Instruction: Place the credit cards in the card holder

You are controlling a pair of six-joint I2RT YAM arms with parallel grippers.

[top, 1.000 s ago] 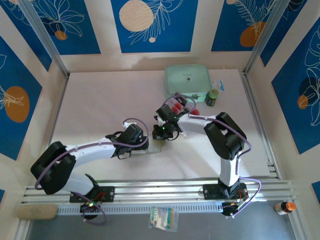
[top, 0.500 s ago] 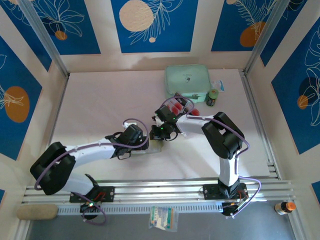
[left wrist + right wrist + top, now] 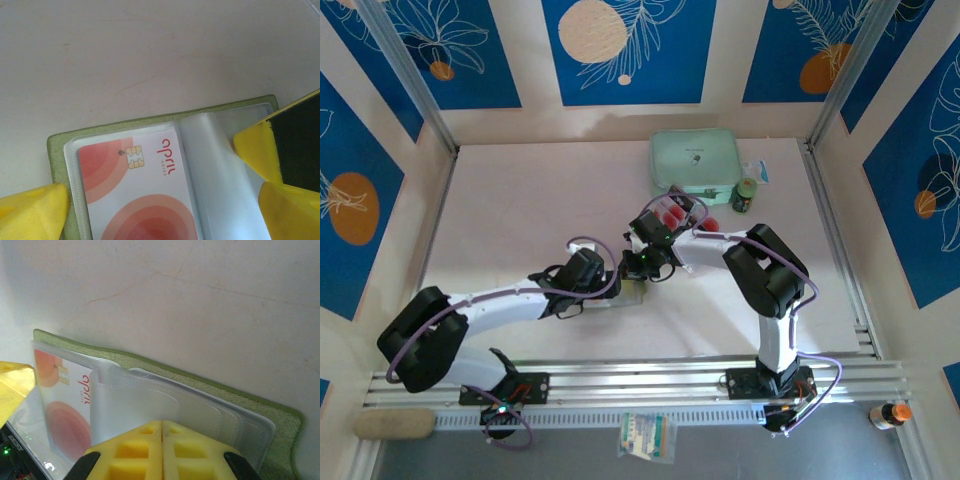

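The card holder [image 3: 150, 119] [image 3: 633, 293] lies open on the table, olive-green with clear plastic sleeves; in the top view it sits under both wrists. One credit card [image 3: 145, 190], pale with red rings and a chip, sits in its left sleeve and appears in the right wrist view too [image 3: 62, 390]. My left gripper [image 3: 162, 212] is open, its yellow fingers either side of the holder. My right gripper [image 3: 161, 426] is shut, tips together on the empty clear sleeve [image 3: 150, 400], nothing between them. Its yellow tip [image 3: 255, 150] reaches in at the holder's right edge.
A mint-green case [image 3: 695, 160] lies at the back, a small green bottle [image 3: 747, 193] to its right. A clear tray with red-marked pieces [image 3: 670, 212] sits just behind the right wrist. Open table stretches left and back left.
Both arms have shifted only very slightly; both grippers stay at the open holder, left open and right shut.
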